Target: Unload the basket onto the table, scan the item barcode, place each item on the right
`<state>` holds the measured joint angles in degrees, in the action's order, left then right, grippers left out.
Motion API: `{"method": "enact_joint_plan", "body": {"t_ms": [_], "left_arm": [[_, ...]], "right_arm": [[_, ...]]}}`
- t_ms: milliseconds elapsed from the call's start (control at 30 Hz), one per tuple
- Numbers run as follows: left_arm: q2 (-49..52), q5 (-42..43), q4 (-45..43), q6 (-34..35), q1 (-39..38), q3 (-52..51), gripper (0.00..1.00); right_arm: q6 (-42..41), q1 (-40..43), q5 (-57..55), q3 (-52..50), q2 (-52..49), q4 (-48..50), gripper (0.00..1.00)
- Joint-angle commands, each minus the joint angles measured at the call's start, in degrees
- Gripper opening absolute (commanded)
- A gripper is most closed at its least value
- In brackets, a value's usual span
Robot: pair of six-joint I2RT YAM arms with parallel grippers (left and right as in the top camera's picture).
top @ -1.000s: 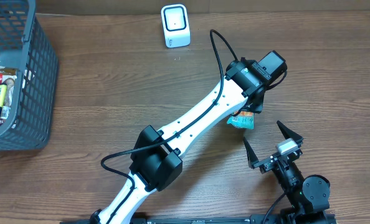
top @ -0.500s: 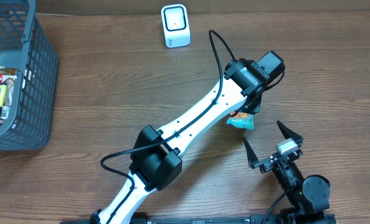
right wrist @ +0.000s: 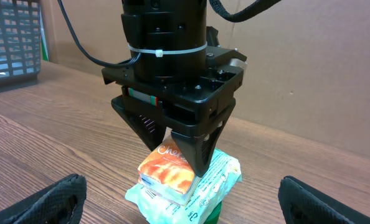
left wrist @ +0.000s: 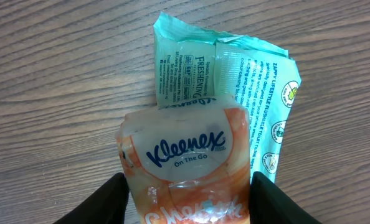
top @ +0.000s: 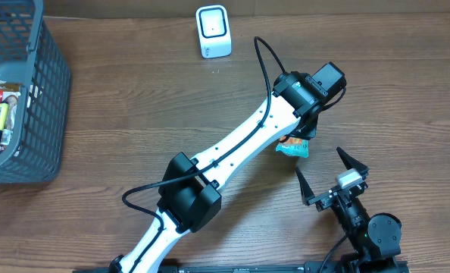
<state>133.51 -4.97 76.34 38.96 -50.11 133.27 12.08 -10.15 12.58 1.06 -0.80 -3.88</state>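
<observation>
Kleenex pack [left wrist: 185, 168], orange, marked "Kleenex On The Go", sits clamped between the left gripper [right wrist: 175, 152] fingers [left wrist: 101, 202]. Under it, reaching past the fingertips, lies a teal wipes packet [left wrist: 235, 68] (legible: "FRESHENING"). Right gripper [top: 318, 161] spread wide, holding nothing.

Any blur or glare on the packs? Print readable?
Left wrist: Kleenex pack sharp, logo readable, mild sheen on the wrap. Right wrist: left hand and pack in focus, right hand's fingers at the lower corners soft and dark. Overhead: even light, pack mostly hidden by the left arm.
</observation>
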Motion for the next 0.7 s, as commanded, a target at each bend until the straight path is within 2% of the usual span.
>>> {"method": "enact_joint_plan", "body": {"t_ms": [0,167,300,533,600,667], "left_arm": [[0.2,0.1,0.2,-0.4,0.2,0.0,0.47],[0.2,0.1,0.1,-1.0,0.3,0.0,0.51],[0.1,0.1,-0.5,-6.3,0.3,0.2,0.53],[-1.1,0.0,0.0,-6.9,0.3,4.5,0.57],[-1.6,0.0,0.3,-6.8,0.3,5.3,0.57],[-1.8,0.2,0.8,-6.8,0.2,5.8,0.49]], "right_arm": [[0.2,0.2,-0.5,-0.6,0.6,0.3,1.0],[0.2,0.2,-0.5,-0.6,0.6,0.3,1.0],[0.2,0.2,-0.5,-0.6,0.6,0.3,1.0],[0.2,0.2,-0.5,-0.6,0.6,0.3,1.0],[0.2,0.2,-0.5,-0.6,0.6,0.3,1.0],[0.2,0.2,-0.5,-0.6,0.6,0.3,1.0]]}}
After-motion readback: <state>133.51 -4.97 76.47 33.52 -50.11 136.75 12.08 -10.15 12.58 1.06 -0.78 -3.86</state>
